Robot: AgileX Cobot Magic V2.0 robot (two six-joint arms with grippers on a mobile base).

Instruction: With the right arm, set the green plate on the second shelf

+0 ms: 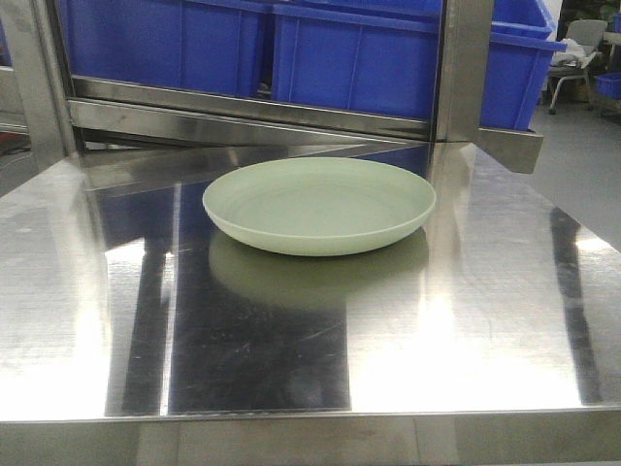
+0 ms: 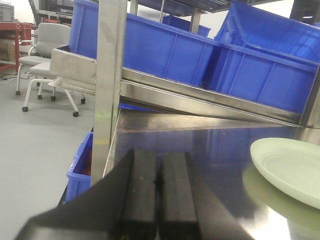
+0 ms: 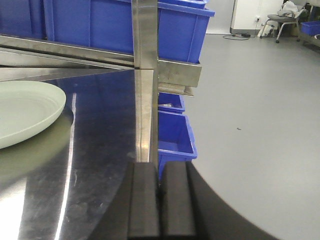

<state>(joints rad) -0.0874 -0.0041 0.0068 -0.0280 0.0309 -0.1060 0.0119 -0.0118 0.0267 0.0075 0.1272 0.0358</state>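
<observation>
The pale green plate [image 1: 320, 204] lies flat on a shiny steel shelf surface [image 1: 485, 320], near its back middle. It also shows at the right edge of the left wrist view [image 2: 292, 170] and at the left edge of the right wrist view [image 3: 22, 112]. My left gripper [image 2: 159, 160] is shut and empty, low at the shelf's left side, apart from the plate. My right gripper [image 3: 160, 172] is shut and empty, at the shelf's right side in front of an upright post [image 3: 145, 90], apart from the plate. Neither gripper shows in the front view.
Blue plastic bins [image 1: 340, 53] fill the steel shelf level above and behind the plate. Steel uprights stand at the left [image 2: 110, 75] and right [image 1: 464, 68]. More blue bins [image 3: 172, 137] sit below at the right. Office chairs [image 2: 42, 55] stand on the grey floor.
</observation>
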